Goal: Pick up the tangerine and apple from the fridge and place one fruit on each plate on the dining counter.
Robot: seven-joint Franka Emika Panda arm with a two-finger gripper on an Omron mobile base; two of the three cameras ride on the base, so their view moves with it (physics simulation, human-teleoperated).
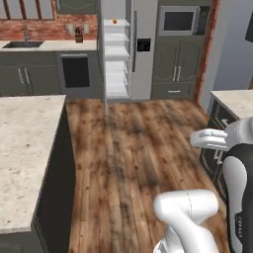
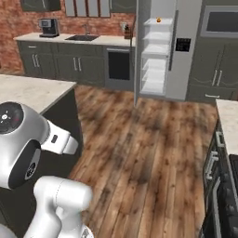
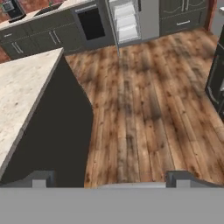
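The tall grey fridge point(image 1: 144, 69) point(image 2: 185, 69) point(image 3: 149, 17) stands at the far end of the room with its left side open, showing white shelves point(image 1: 117, 59). The tangerine point(image 1: 114, 21) point(image 2: 159, 20), a small bright orange ball, sits on the top shelf. The apple and the plates are out of view. The dining counter point(image 1: 24, 148) point(image 2: 28, 90) point(image 3: 22, 96), speckled beige over dark cabinets, runs along my left. My gripper point(image 3: 113, 181) is open with nothing between its fingertips point(image 3: 41, 178), and hangs over the wooden floor far from the fridge.
A wall counter with a sink point(image 1: 22, 44) point(image 2: 81, 37) and a coffee machine point(image 2: 49, 27) runs along the back left, with a dark oven point(image 1: 75, 71) beside the fridge. A second stone-topped counter point(image 1: 237, 101) point(image 2: 230, 116) stands on the right. Wooden floor point(image 1: 138, 148) lies between.
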